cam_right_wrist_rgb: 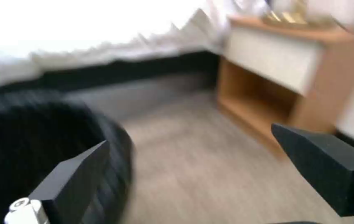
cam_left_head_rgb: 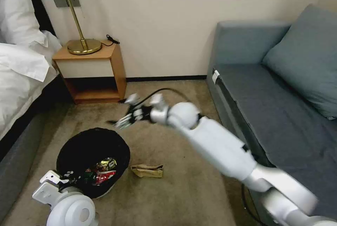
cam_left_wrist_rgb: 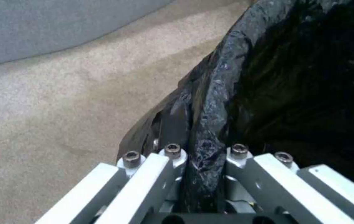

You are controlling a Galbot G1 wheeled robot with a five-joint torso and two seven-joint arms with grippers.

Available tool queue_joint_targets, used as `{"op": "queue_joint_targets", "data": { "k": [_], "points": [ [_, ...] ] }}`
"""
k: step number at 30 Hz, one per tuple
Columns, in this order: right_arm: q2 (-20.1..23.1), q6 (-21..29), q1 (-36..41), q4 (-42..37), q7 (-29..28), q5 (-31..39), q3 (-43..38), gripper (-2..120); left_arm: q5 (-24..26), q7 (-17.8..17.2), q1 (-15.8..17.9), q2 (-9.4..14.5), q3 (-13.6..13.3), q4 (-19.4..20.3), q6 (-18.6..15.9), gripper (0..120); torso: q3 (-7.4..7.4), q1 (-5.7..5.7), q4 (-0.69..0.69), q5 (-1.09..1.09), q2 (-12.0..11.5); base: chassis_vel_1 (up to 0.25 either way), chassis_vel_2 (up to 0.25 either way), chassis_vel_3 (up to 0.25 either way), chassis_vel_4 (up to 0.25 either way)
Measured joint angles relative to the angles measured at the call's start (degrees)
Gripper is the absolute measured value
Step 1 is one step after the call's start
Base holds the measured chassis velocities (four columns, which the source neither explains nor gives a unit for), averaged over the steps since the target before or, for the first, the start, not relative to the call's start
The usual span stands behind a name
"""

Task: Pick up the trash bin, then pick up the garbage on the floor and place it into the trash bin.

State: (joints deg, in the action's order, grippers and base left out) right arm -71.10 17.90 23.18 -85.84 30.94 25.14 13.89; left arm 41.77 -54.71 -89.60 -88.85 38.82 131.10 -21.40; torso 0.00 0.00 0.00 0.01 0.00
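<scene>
Gripping the trash bin (cam_left_wrist_rgb: 226,77) rim, left gripper (cam_left_wrist_rgb: 204,161); right gripper (cam_right_wrist_rgb: 193,174) above, empty.

right arm is stretched forward and across to the left, wrist bent; right gripper (cam_right_wrist_rgb: 193,174) is held in the air with its fingers (cam_right_wrist_rgb: 75,172) spread wide, nothing between them. left gripper (cam_left_wrist_rgb: 200,174) is kept low, jaws closed on a pinched black fold.

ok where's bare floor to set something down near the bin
Open carpet between the paper bag and the sofa, and between the trash bin and nightstand. Crowded at the bin's near rim, clamped by the left tool.
</scene>
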Motion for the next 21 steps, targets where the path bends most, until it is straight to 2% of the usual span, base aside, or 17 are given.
{"op": "queue_joint_targets", "data": {
  "k": [2, 5, 10, 18, 21],
  "points": [
    [0.8, -0.2, 0.4, 0.3, 0.1, 0.0, -0.3, 100, 0.0, 0.0, 0.0, 0.0, 0.0, 0.0, 0.0, 0, 0.0, 0.0, 0.0, 0.0, 0.0, 0.0, 0.0, 0.0, 0.0],
    [6.1, -2.6, 4.4, 3.6, 1.4, -2.2, -1.8, 100, 0.1, 0.0, 0.1, 0.1, -0.2, 0.0, 0.0, 0, 0.0, 0.0, -0.03, 0.01, 0.0, 0.0, 0.0, 0.0, 0.0],
    [8.9, -5.9, 10.0, 9.0, 3.5, -6.5, -1.4, 100, 0.1, 0.0, 0.3, 0.1, -0.4, 0.0, 0.0, 0, 0.0, 0.0, -0.01, -0.01, 0.0, 0.0, 0.0, 0.0, 0.0],
    [8.2, -8.0, 13.3, 12.9, 4.7, -10.2, 1.9, 100, 0.1, 0.0, 0.2, 0.1, -0.5, -0.2, 0.0, 0, 0.0, 0.0, 0.0, -0.01, 0.0, 0.0, 0.0, 0.0, 0.0],
    [6.0, -9.3, 14.5, 16.0, 5.1, -12.9, 4.9, 100, 0.1, 0.0, 0.1, 0.1, -0.4, -0.2, 0.0, 0, 0.0, 0.0, 0.0, -0.01, 0.0, 0.0, 0.0, 0.0, 0.0]
  ]
}}
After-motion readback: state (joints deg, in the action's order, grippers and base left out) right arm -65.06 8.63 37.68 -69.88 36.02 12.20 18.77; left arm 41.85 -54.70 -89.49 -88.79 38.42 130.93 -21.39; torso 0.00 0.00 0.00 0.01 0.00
